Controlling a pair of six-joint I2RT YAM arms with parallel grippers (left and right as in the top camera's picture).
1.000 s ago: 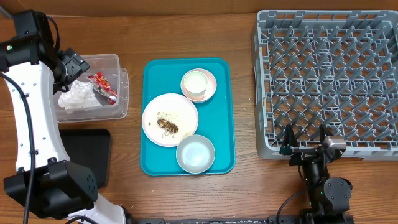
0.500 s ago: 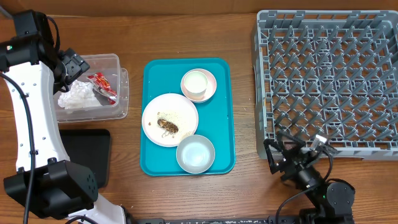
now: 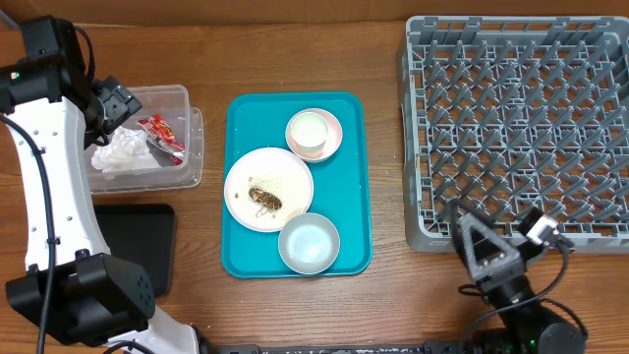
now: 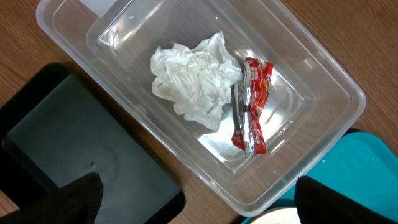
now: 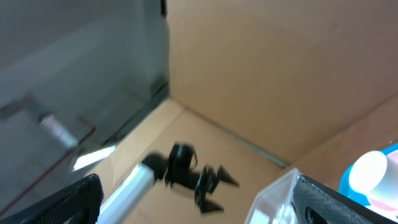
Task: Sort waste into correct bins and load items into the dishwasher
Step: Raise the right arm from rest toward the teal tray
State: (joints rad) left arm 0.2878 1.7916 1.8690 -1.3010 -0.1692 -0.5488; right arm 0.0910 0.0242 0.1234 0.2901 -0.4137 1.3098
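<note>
The crumpled white napkin (image 3: 123, 153) (image 4: 193, 81) and the red-and-white wrapper (image 3: 163, 136) (image 4: 252, 106) lie in the clear tub (image 3: 190, 147) (image 4: 323, 134). My left gripper (image 3: 116, 103) (image 4: 199, 202) hovers above the tub, open and empty. The white plate (image 3: 285, 175) carries brown food scraps (image 3: 263, 201) and white crumbs. The white cup (image 3: 309, 131) stands on the pink saucer (image 3: 332, 126). The pale bowl (image 3: 309, 243) sits below the plate. My right gripper (image 3: 491, 248) (image 5: 199, 211) is open and empty by the front edge of the grey dish rack (image 3: 521, 128).
The plate, saucer and bowl rest on a teal serving tray (image 3: 349, 197). The black tray (image 3: 133, 241) (image 4: 68, 155) lies just in front of the tub. The right wrist view is blurred and tilted up toward a cardboard wall, with my left arm (image 5: 186, 174) in it.
My right gripper has swung and tilted at the rack's front edge, its camera now facing across the table. The left arm and all the objects have not moved.
</note>
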